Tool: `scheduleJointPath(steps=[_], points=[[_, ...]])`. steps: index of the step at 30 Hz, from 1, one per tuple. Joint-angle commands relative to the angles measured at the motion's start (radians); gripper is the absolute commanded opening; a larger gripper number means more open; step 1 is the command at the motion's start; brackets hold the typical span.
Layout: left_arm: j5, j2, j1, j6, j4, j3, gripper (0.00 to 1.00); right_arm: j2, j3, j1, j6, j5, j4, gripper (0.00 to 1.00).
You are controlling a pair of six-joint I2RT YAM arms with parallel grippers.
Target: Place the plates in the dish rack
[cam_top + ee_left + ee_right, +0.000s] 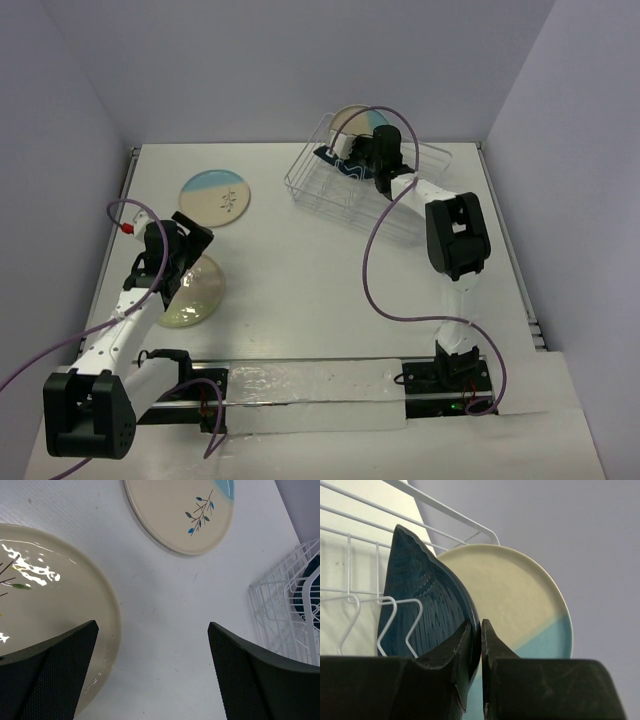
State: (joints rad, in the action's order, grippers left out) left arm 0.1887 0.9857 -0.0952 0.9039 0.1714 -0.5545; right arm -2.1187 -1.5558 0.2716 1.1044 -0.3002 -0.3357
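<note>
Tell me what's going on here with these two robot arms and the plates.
The right gripper is pinching the rim of the dark blue plate, which stands on edge in the dish rack beside a racked cream-and-blue plate. The left gripper hangs open over the pale cream plate on the table, not gripping it. A sprig plate lies flat farther back. Two plates are in the rack and two remain.

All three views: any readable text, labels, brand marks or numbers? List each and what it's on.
None: no words, numbers or logos can be read in any view.
There is a dark sprig motif, not lettering, on the cream and light blue round ceramic plate lying flat on the white table.
The dark blue round ceramic plate and the white wire dish rack show no brand marks.
</note>
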Motion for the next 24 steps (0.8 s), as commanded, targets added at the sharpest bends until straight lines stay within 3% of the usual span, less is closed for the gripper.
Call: scheduleJointPath(steps=[1,8,11,14,24], points=[[-0.011,0.003,0.008,-0.018,-0.041,-0.046,0.99,0.037,0.029,-0.021,0.019,-0.008,-0.032,0.00],[-0.020,0.010,0.008,-0.019,-0.042,-0.055,0.99,-0.007,-0.007,-0.022,-0.058,0.066,-0.138,0.01],[-0.020,0.007,0.008,-0.021,-0.034,-0.059,0.99,0.007,0.000,-0.022,-0.086,0.100,-0.187,0.21],[-0.019,0.003,0.006,-0.022,-0.032,-0.061,0.99,0.037,0.000,-0.022,-0.119,0.124,-0.199,0.66],[-0.027,0.019,0.007,-0.024,0.007,-0.111,0.99,0.220,0.054,-0.022,-0.312,0.158,-0.261,0.84]])
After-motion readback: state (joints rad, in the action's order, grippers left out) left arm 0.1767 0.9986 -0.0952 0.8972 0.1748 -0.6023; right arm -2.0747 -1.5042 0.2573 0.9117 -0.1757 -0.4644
